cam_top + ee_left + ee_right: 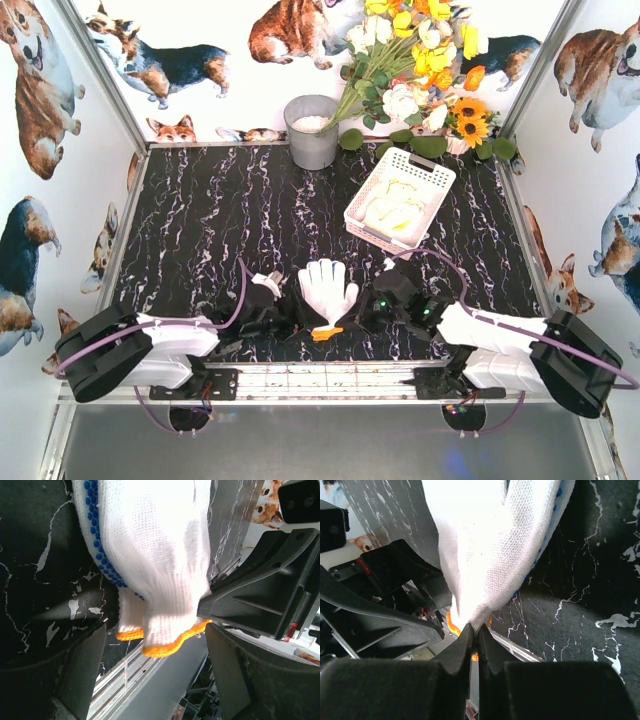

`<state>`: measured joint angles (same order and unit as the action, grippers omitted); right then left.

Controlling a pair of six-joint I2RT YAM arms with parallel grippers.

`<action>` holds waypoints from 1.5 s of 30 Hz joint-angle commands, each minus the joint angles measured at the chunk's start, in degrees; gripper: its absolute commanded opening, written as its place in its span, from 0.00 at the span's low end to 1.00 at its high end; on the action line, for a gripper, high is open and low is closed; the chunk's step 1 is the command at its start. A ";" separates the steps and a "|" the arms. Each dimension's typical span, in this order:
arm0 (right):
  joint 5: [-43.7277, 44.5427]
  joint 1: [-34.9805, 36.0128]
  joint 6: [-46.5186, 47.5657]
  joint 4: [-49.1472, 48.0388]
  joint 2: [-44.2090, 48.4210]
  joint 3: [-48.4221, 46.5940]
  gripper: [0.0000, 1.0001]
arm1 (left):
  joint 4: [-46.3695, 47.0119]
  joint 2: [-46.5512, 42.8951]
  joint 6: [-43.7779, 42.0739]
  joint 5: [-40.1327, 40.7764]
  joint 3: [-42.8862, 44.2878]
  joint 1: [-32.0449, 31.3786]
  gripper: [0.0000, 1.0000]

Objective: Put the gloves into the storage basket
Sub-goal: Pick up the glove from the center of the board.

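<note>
My right gripper (474,635), lowest in the right wrist frame, is pinched shut on the orange-trimmed cuff of the white glove (327,288). The glove lies flat at the lower centre of the overhead frame, fingers pointing up-frame. My left gripper (156,645) stands open around that same cuff, holding nothing. I judge it best to lift cuff-first and slowly, watch for a second layer clinging beneath, then carry toward the storage basket (370,186) at upper right.

the right hand (474,630) is pinched closed on the cuff end of a white knit glove (487,555), orange trim peeking out there. a black marbled surface (590,610) lies at right.
</note>
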<state>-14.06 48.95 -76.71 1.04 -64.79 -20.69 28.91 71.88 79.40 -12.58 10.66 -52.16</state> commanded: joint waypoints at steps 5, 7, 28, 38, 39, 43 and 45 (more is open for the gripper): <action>1.03 -0.96 -1.81 -4.36 3.27 1.57 0.00 | 4.31 0.10 1.86 0.28 -1.64 0.22 0.83; 0.59 -1.05 -2.22 -5.59 2.91 1.78 0.00 | 6.86 1.56 2.38 -0.58 -1.43 0.22 0.88; -2.78 -2.97 -4.59 -10.34 1.50 2.06 0.00 | 17.99 12.08 6.00 -0.03 -0.75 0.66 1.00; -3.08 -3.25 -4.95 -10.62 1.53 3.30 0.00 | 17.45 8.53 6.25 3.88 -1.53 1.24 0.95; -3.03 -3.29 -5.00 -10.70 1.45 3.57 0.00 | 16.44 7.33 6.09 4.41 -1.82 1.33 0.93; -3.18 -3.33 -5.38 -11.52 1.26 4.50 0.00 | 13.29 2.42 6.27 6.68 -3.27 1.87 0.86; -3.16 -3.33 -5.34 -11.58 1.17 4.60 0.00 | 11.69 -0.42 6.11 7.77 -3.68 1.97 0.82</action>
<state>-16.91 45.95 -81.56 -6.68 -63.81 -15.99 43.53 75.48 85.93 -7.99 7.99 -50.72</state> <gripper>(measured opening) 0.049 0.845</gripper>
